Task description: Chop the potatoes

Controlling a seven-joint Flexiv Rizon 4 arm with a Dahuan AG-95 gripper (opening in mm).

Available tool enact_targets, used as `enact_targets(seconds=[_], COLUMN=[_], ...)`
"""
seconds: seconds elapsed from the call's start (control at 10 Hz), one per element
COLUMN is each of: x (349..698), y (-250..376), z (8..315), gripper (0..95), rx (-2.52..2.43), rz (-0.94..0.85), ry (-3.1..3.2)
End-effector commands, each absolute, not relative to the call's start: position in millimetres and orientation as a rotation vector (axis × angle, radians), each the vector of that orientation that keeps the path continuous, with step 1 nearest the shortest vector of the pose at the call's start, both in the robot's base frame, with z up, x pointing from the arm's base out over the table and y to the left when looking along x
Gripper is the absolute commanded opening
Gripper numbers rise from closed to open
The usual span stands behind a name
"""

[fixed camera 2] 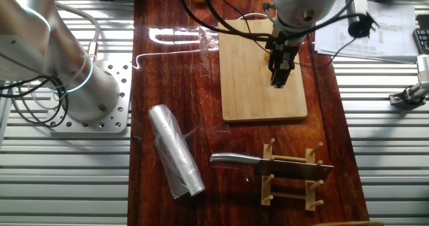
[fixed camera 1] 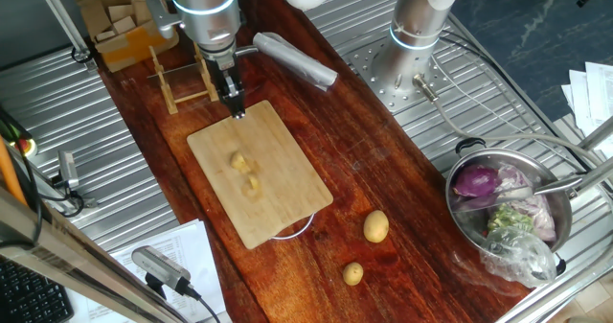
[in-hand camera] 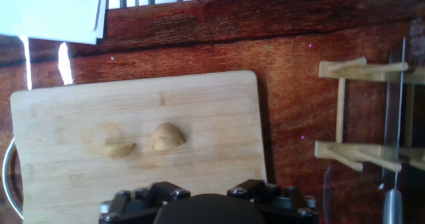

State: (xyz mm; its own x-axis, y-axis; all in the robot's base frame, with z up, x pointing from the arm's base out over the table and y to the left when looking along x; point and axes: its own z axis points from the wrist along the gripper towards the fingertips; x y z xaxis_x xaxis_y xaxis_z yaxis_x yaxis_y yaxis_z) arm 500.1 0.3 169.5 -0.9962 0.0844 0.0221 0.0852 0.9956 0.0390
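Observation:
Two small pale-yellow potato chunks [fixed camera 1: 245, 173] lie near the middle of the wooden cutting board [fixed camera 1: 287, 194]. In the hand view they show as one chunk [in-hand camera: 167, 136] and another [in-hand camera: 118, 147] side by side on the board [in-hand camera: 219, 104]. My gripper [fixed camera 1: 236, 108] hangs over the board's end nearest the knife rack, apart from the chunks; it also shows in the other fixed view [fixed camera 2: 277, 82]. Its fingers are wide open and hold nothing. The cleaver [fixed camera 2: 268, 164] rests in the wooden rack [fixed camera 2: 291, 186], handle pointing toward the plastic wrap.
Two whole potatoes [fixed camera 1: 375, 226] [fixed camera 1: 353, 273] lie on the dark wooden tabletop beyond the board. A roll of plastic wrap [fixed camera 2: 175, 152] lies next to the rack. A steel pot [fixed camera 1: 565, 229] of vegetables stands at the right. Papers [in-hand camera: 53, 11] lie at the table's edge.

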Motion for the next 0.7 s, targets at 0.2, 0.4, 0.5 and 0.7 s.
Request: enact_targets(seconds=[0.2,0.4,0.5,0.7], x=[500.1,500.1,500.1,500.0], y=[0.3,0.3,0.3,0.4], z=[169.1,169.1,169.1,169.0], gripper=[0.0,0.0,0.0,0.0], rx=[-0.156,-0.156,-0.162,-0.160], rz=[-0.072,-0.074,-0.074,-0.074], ry=[-3.111,-3.112,-3.111,-3.111])
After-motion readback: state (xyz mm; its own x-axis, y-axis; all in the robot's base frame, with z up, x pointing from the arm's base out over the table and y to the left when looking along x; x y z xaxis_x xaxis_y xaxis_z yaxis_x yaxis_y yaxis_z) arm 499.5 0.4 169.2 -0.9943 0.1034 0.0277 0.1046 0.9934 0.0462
